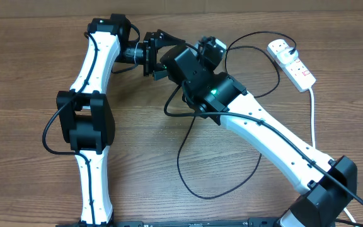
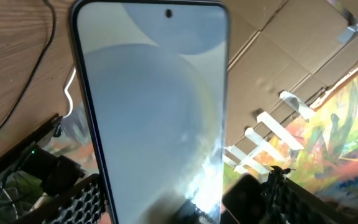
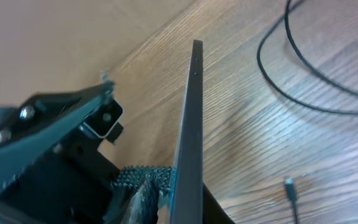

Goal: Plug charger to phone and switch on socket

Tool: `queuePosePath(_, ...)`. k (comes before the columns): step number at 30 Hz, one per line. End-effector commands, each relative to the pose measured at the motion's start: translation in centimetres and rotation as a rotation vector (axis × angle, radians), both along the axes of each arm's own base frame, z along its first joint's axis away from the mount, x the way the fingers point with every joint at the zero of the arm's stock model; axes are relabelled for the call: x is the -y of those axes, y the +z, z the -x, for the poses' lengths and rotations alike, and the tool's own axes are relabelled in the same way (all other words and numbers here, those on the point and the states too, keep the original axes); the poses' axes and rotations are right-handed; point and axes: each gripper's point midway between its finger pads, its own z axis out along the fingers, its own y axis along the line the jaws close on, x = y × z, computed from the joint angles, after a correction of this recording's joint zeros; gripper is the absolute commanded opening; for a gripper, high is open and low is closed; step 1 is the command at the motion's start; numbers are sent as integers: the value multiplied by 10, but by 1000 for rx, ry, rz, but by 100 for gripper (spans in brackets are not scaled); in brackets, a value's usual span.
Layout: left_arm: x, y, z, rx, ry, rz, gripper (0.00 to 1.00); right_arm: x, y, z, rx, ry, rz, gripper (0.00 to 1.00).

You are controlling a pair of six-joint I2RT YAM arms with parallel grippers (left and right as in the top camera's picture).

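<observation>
The phone (image 2: 154, 112) fills the left wrist view, its pale blue-grey screen facing the camera. In the right wrist view it shows edge-on (image 3: 194, 124), upright above the table. My right gripper (image 3: 188, 186) is shut on its lower end, also seen from overhead (image 1: 180, 62). My left gripper (image 2: 179, 199) is open, its fingers on either side of the phone, the right finger apart from it; overhead it is just left of the right gripper (image 1: 156, 53). The charger cable (image 1: 219, 189) loops on the table, its connector tip (image 3: 289, 186) lying loose. The white socket strip (image 1: 293, 63) lies at far right.
The strip's thick white lead (image 1: 312, 120) runs down the right side. A cardboard wall (image 1: 244, 5) backs the table. The black cable loops lie beneath and in front of the right arm (image 1: 276, 135).
</observation>
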Motion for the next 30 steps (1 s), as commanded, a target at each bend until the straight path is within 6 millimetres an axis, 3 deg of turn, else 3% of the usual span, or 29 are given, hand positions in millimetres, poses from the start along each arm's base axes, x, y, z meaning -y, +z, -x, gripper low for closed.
queuePosePath(1,3,14,-3,60,-4,57,76,3,14,-7,21,-167,-181,15)
queuePosePath(16,3,14,-3,71,-5,58,68,-4,31,-21,64,-326,-453,15)
queuePosePath(27,3,14,-3,68,-5,58,44,-15,30,-18,29,-284,-488,15)
queuePosePath(30,3,14,-3,64,-5,57,42,-19,28,-15,3,-287,-521,15)
